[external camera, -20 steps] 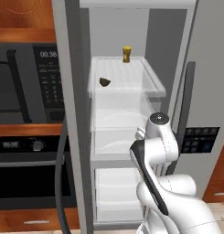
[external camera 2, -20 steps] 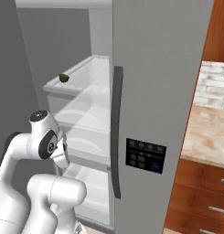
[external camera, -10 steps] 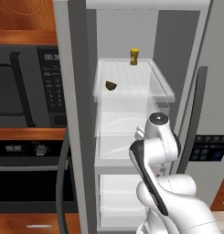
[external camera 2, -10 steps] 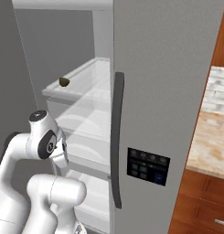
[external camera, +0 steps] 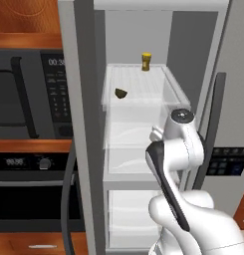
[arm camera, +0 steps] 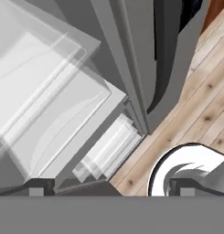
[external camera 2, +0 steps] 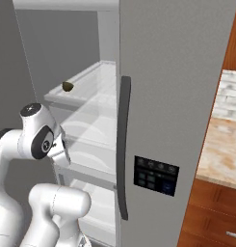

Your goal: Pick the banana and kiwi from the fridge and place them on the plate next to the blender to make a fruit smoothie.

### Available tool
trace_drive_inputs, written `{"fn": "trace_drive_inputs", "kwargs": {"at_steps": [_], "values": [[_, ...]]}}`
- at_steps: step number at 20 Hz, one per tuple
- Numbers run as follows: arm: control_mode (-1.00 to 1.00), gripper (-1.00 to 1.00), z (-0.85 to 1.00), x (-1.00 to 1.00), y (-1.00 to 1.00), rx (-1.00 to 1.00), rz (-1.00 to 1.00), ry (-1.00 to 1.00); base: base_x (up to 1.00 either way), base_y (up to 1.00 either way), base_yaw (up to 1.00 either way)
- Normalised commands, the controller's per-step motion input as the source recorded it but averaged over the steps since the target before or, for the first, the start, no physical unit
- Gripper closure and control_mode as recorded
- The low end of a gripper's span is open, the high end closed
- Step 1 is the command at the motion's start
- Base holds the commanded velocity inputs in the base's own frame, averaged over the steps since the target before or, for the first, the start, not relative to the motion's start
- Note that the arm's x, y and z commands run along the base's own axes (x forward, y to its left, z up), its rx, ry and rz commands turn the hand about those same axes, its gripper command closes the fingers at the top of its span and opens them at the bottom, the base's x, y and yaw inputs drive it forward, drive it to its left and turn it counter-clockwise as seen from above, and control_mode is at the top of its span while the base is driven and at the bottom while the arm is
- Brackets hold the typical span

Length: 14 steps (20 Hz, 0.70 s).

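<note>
The microwave (external camera: pixel 31 94) and the oven (external camera: pixel 34 199) stand at the left of the left base view, outside the work zone. The fridge (external camera: pixel 83 124) stands with its door swung aside, so the translucent shelves are exposed for a reach. A small dark olive-brown lump, most probably the kiwi (external camera: pixel 121 93), lies near the front left corner of the upper shelf (external camera: pixel 143 84); in the right base view the same lump (external camera 2: pixel 67 86) sits at the near edge of that shelf. A small yellow-gold jar (external camera: pixel 146 61) stands at the back of the shelf, well apart from the lump. The banana cannot be identified with confidence.

The arm is folded low in front of the middle shelves, so the upper shelf remains unobstructed. The gripper (arm camera: pixel 111 185) points down past the lower shelves toward the wooden floor (arm camera: pixel 195 96); its jaws are spread wide and carry nothing, ready for a first pick.

Compared with the earlier pictures, the whole scene has shifted: the fridge interior appears slightly larger and, in the left base view, farther right. This indicates base travel toward the fridge; the shelf contents have not moved.
</note>
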Motion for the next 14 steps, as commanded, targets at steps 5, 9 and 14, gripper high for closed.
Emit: {"fn": "trace_drive_inputs", "kwargs": {"at_steps": [5, 9, 14], "values": [[-1.0, -1.0, 0.6, -0.16, 0.0, -0.17, 0.3, 0.0, 0.0, 0.0, 0.0], [-1.0, -1.0, 0.57, -0.15, 0.0, -0.17, 0.31, -0.01, 0.0, 0.0, 0.0], [-1.0, -1.0, 0.4, -0.01, 0.0, -0.17, 0.32, 0.0, 0.0, 0.0, 0.0]]}}
